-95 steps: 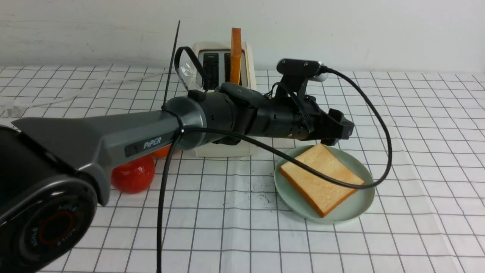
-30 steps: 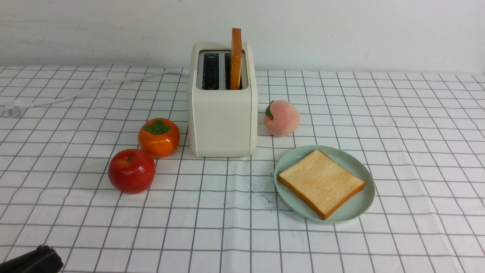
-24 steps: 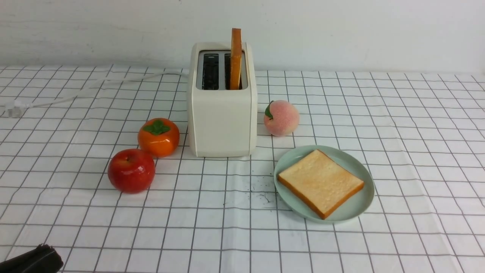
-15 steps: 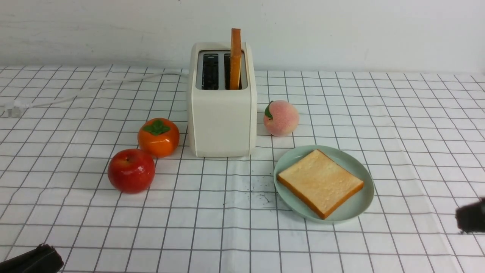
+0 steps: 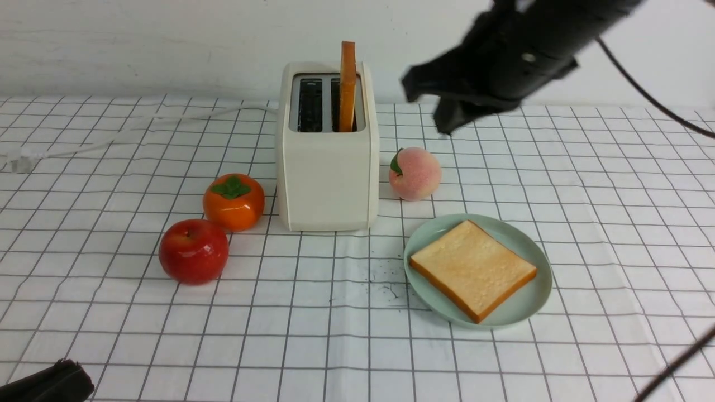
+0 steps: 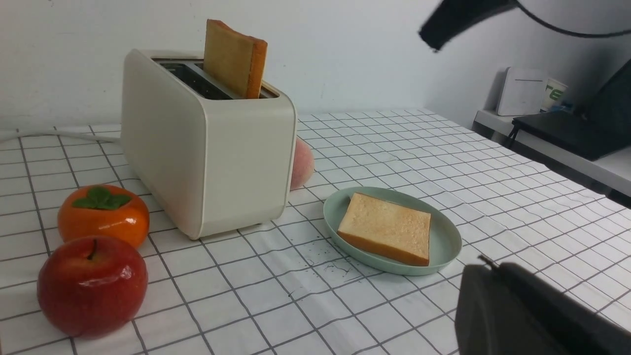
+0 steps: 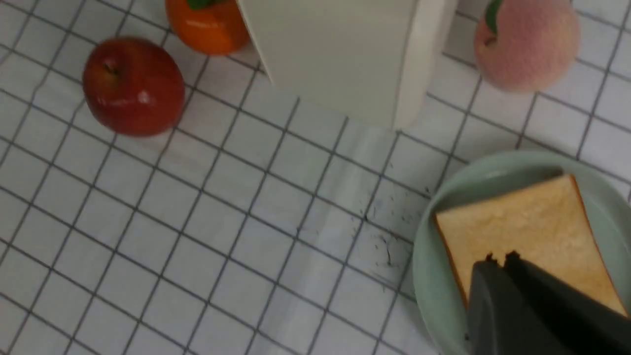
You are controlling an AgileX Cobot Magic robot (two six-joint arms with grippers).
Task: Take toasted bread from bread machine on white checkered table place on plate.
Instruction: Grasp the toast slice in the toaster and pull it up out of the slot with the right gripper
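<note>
The cream bread machine (image 5: 327, 167) stands mid-table on the white checkered table (image 5: 335, 335). One slice of toasted bread (image 5: 347, 84) stands upright in its right slot; the left slot looks empty. A second slice (image 5: 472, 268) lies flat on the mint plate (image 5: 528, 304) to the toaster's front right. My right gripper (image 5: 427, 106) hangs blurred and high, right of the toaster's top and above the peach; in its wrist view the gripper (image 7: 498, 259) is shut and empty. My left gripper (image 6: 488, 266) is shut and empty, raised near the table's front left.
A red apple (image 5: 194, 251) and an orange persimmon (image 5: 234, 201) sit left of the toaster, a peach (image 5: 414, 173) right of it. The white cord (image 5: 139, 125) trails to the far left. Dark crumbs (image 5: 385, 285) dot the cloth beside the plate.
The left arm drew back from over the plate to the front left corner, leaving the slice there. The right arm swung in from the right edge, up beside the toaster, and its jaws shut.
</note>
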